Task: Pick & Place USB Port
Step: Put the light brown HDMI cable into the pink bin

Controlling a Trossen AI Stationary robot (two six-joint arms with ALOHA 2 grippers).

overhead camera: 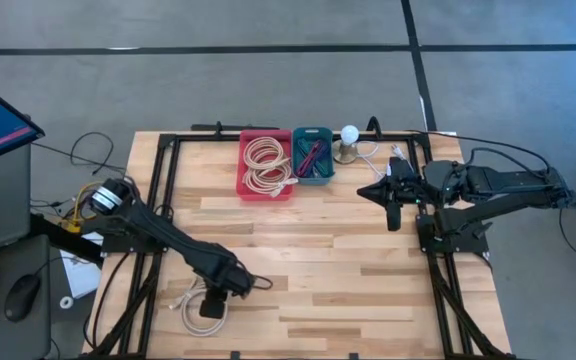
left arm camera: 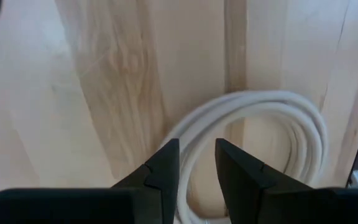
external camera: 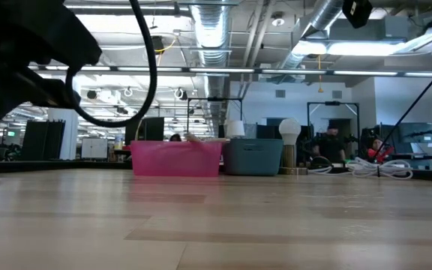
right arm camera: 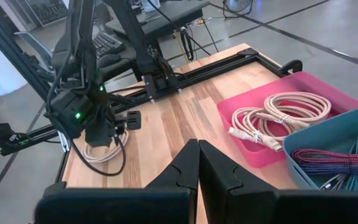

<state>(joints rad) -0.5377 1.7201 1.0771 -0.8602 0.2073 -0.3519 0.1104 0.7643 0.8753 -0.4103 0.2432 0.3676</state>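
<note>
As the left claw (overhead camera: 211, 303) hangs over the lower left of the pale wooden tabletop (overhead camera: 348, 270), the coiled white USB cable (left arm camera: 260, 134) lies flat beneath it, its loops showing past both fingertips in the wrist view. The cable is judged light, soft and springy, likely to sag or uncoil; a grip across the bundled strands on one side of the coil seems best. The left claw stands slightly open and holds nothing; whether it touches the coil cannot be told. The right claw (overhead camera: 389, 192) waits at centre right, fingers together and empty, near the pink plastic bin (overhead camera: 250, 190) of beige cables.
</note>
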